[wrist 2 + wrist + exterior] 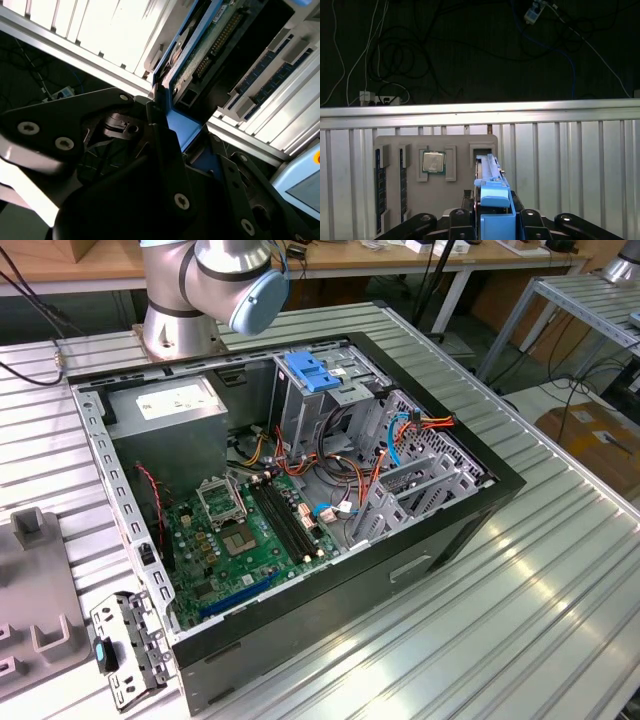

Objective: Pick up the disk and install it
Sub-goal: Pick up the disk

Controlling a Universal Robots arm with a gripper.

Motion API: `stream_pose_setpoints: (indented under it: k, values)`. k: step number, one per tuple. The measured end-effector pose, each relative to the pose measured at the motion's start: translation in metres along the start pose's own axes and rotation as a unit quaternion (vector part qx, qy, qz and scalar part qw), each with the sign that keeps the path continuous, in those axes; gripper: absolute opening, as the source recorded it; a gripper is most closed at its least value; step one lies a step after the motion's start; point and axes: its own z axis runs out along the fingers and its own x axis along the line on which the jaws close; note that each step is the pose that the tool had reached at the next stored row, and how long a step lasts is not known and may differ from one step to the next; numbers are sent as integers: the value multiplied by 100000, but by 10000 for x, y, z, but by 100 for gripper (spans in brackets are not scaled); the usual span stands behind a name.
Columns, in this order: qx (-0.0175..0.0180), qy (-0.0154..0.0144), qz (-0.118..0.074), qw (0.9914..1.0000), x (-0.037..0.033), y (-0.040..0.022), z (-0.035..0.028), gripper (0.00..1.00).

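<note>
Gripper (495, 216) hangs at one end of the disk (489, 170), a flat silver-grey hard drive in a blue plastic carrier frame, and it is clamped on it. Across the grey tray (435, 200) I pass memory sticks (381, 185), a square silver processor chip (434, 161), then an empty slot. I judge it stiff, weighty and shock-sensitive, best held by the frame's rails.
</note>
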Motion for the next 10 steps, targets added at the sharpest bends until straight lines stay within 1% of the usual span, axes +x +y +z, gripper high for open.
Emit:
stream_pose_setpoints:
  k: [10]
  values:
    - [0,-1,1,100000,0,0,-37,37]
